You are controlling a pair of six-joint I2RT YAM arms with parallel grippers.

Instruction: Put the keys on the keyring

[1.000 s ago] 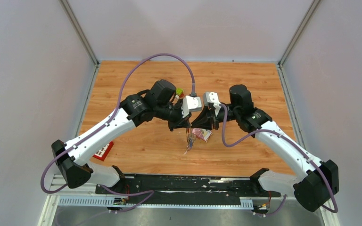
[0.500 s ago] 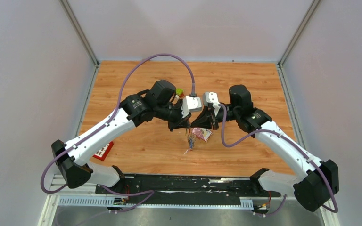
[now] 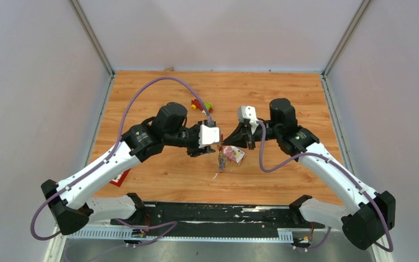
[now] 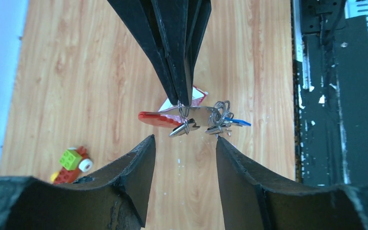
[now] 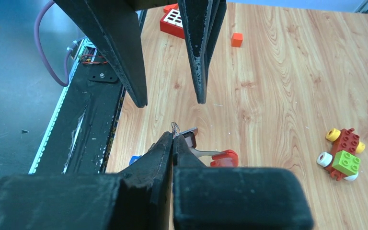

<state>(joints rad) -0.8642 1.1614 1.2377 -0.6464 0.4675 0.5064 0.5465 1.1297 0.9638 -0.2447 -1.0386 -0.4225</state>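
Wooden table lies below. Right pincer is clamped on the keyring, held aloft; keys hang just beside it. Left pincer gapes close by, touching nothing. Judged light, stiff, slippery, prone to swing: grip keys by plastic heads, keyring by its wire.

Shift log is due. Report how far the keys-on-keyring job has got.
Done, seemingly: a blue-headed key hangs in the bunch with the keyring and its red fob. In hand: the right gripper is shut on the keyring; the left gripper is open, holding nothing, just short of it. Left: whether every key is threaded cannot be told.
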